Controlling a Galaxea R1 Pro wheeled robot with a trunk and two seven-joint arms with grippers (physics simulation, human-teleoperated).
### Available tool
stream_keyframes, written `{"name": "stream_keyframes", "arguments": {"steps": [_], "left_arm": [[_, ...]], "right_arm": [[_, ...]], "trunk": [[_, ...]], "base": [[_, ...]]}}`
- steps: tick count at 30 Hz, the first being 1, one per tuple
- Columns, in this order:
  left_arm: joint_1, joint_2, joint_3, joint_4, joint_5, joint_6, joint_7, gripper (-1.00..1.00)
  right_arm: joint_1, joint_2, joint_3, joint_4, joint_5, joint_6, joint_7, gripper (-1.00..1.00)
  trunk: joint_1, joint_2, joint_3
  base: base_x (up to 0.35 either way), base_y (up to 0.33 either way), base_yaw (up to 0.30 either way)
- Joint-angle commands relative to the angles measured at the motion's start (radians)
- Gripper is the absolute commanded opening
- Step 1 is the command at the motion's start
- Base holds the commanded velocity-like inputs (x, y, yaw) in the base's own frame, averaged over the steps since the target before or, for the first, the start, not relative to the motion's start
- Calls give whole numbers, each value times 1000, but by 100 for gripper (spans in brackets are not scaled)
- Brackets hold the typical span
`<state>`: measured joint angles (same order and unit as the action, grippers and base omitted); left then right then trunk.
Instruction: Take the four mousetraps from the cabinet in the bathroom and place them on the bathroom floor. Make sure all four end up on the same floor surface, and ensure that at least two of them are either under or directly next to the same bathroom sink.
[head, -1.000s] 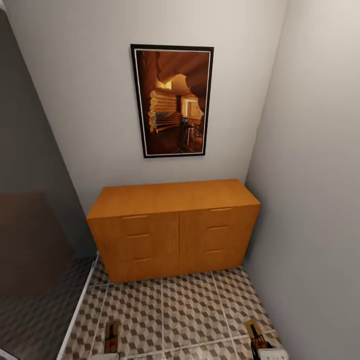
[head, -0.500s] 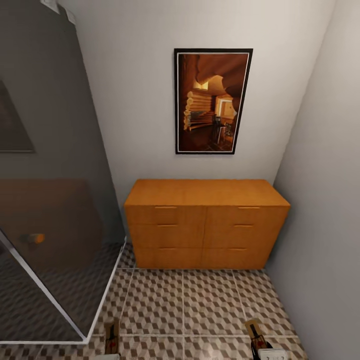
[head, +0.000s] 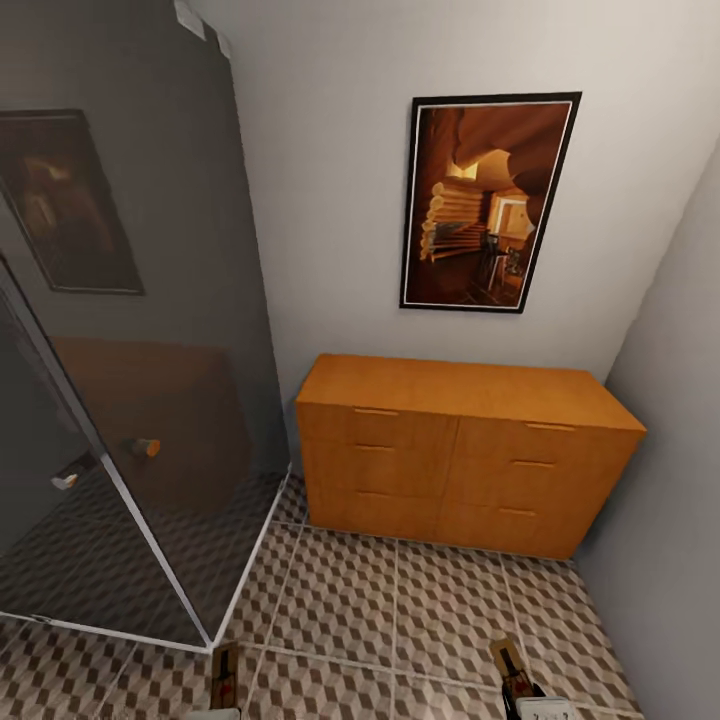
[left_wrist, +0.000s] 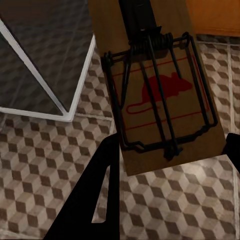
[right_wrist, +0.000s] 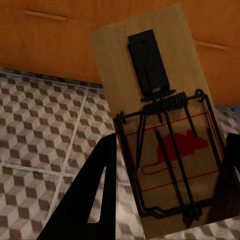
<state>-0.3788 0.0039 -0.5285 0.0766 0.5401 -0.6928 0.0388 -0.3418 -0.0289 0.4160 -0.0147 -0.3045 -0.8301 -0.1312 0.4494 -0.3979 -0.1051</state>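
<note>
Head view: you were facing the orange-brown cabinet (head: 470, 455), which stood against the back wall with all its drawers closed, under a framed picture (head: 487, 203) of a log interior. To your left rose the dark glass shower screen (head: 130, 350), its white base frame meeting the cube-patterned floor (head: 400, 610). At the bottom edge you had two mousetraps in sight: the left trap (head: 224, 675) poking up above your left claw (head: 214, 712), and the right trap (head: 514, 672) above your right claw (head: 545, 708). Both claws were cut off by the frame edge there, so their spread could not be judged from that angle.

Left wrist view: your left claw (left_wrist: 170, 165) was pinching the left trap (left_wrist: 160, 85) by its near end, one dark finger (left_wrist: 97, 195) against each long side of the board. The board stuck out ahead of the fingers above the tiles, showing its black spring bar and red mouse mark. The shower frame's corner lay beyond it.

Right wrist view: your right claw (right_wrist: 172, 190) gripped the right trap (right_wrist: 160, 120) the same way, with a dark finger (right_wrist: 92, 192) pressed to either side of the wooden board. The trap was tilted slightly and held off the floor, with the cabinet's drawer fronts (right_wrist: 60, 40) just behind it.
</note>
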Motion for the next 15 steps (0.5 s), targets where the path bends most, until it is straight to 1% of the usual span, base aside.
{"name": "stream_keyframes", "arguments": {"steps": [1, 15], "left_arm": [[-2, -1, -8, 3, 0, -4, 6, -100], [0, -2, -8, 3, 0, -5, 6, -100]], "right_arm": [[0, 0, 9, -1, -4, -1, -7, -100], [0, 0, 9, 0, -4, -1, -8, -100]], "trunk": [[1, -2, -2], [1, -2, -2]], "base": [[0, 0, 285], [0, 0, 286]]}}
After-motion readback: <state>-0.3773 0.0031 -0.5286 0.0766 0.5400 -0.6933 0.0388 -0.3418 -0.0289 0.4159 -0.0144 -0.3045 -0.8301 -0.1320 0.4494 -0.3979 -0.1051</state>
